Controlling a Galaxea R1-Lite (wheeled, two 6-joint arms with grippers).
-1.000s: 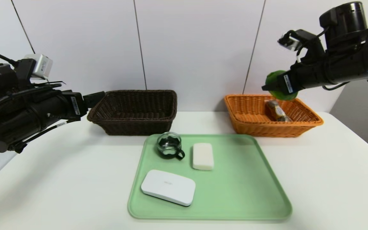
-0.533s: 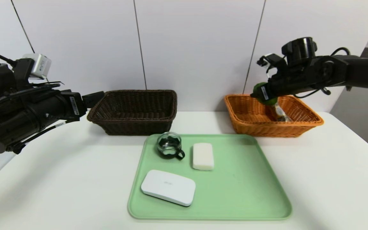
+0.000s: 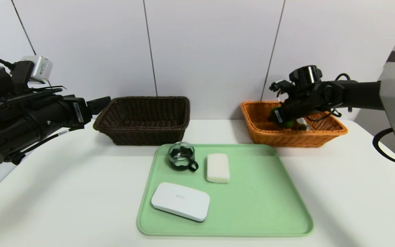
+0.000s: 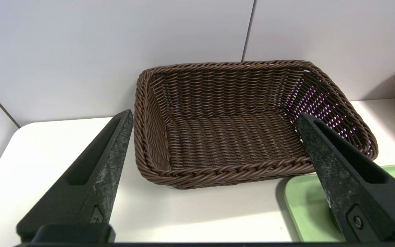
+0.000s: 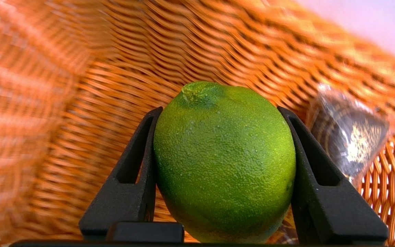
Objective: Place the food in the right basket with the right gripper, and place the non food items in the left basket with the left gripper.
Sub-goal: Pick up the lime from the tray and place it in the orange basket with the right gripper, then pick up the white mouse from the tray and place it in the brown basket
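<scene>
the right pincer (image 5: 218, 164) is clamped on the round green lime (image 5: 223, 161), inside the orange wicker basket (image 3: 262, 132) – its woven floor lies just beyond, the clear chocolate pack (image 5: 350, 137) beside it. the left pincer (image 4: 214, 178) – spread wide – idles near the dark brown wicker basket (image 4: 231, 137).

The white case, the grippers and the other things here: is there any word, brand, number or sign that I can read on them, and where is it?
No text here can be read.
white case: a faint grey mark on the lid, too small to read.
left gripper: a white label behind the fingers, print too small to read.
right gripper, shut on the lime: a white label, too small to read.
chocolate pack: no legible print.
</scene>
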